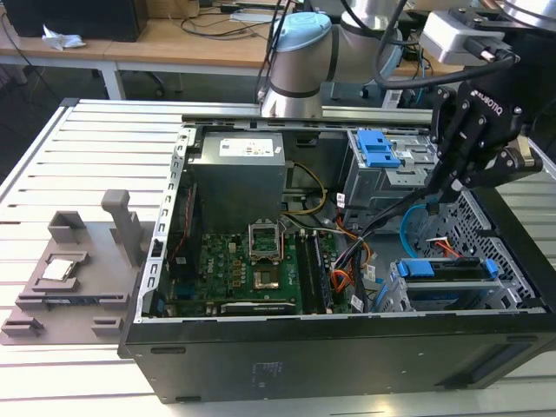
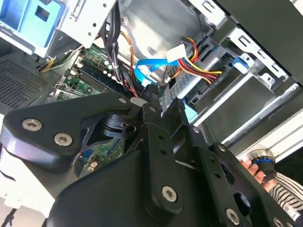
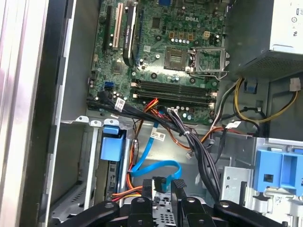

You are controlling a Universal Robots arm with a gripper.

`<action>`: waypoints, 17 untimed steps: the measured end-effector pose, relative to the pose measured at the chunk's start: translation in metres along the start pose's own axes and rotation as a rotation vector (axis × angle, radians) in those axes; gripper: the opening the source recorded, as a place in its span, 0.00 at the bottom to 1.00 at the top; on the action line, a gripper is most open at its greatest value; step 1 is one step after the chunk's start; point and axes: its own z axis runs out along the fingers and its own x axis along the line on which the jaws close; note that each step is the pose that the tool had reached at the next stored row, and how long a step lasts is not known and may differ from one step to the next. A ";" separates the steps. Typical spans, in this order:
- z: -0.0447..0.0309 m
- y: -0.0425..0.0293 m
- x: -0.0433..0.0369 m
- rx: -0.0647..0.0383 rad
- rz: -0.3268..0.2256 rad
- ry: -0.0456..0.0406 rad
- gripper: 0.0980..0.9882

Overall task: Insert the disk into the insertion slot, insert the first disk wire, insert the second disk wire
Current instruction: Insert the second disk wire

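Exterior view first: the open computer case (image 1: 347, 356) lies on its side, and the gripper (image 1: 432, 198) hangs over the drive end, at the exterior view's right. The disk (image 1: 417, 268) already sits flat in the insertion slot (image 1: 393, 295), its long axis running across the view from left to right. The second disk wire (image 1: 405, 230) climbs from the case floor and bends over toward the fingertips, so its run there is mostly upright. In the second wrist view that wire (image 2: 151, 63) makes a loose loop just past the fingers (image 2: 150, 97), near the drive cage. The first wrist view is the clearest: the wire (image 3: 161, 163) comes off the motherboard (image 3: 165, 47) side, loops once, and its small dark plug sits between the 2 fingers (image 3: 147, 191), which are not yet closed on it (the plug's own facing is hard to read from here). As a judgement call, doing this step well means holding the plug square to the disk's rear edge and letting that 1 loop stay slack. It also needs to steer clear of the black cable bundle (image 3: 199, 146) lying close alongside, then go in straight without twisting the flat cable.
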 end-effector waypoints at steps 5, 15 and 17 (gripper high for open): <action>0.0078 -0.0005 -0.0115 -0.001 -0.049 0.0136 0.23; 0.0222 -0.0020 -0.0174 -0.008 -0.127 0.0612 0.23; 0.0229 -0.0020 -0.0173 -0.009 -0.129 0.0700 0.23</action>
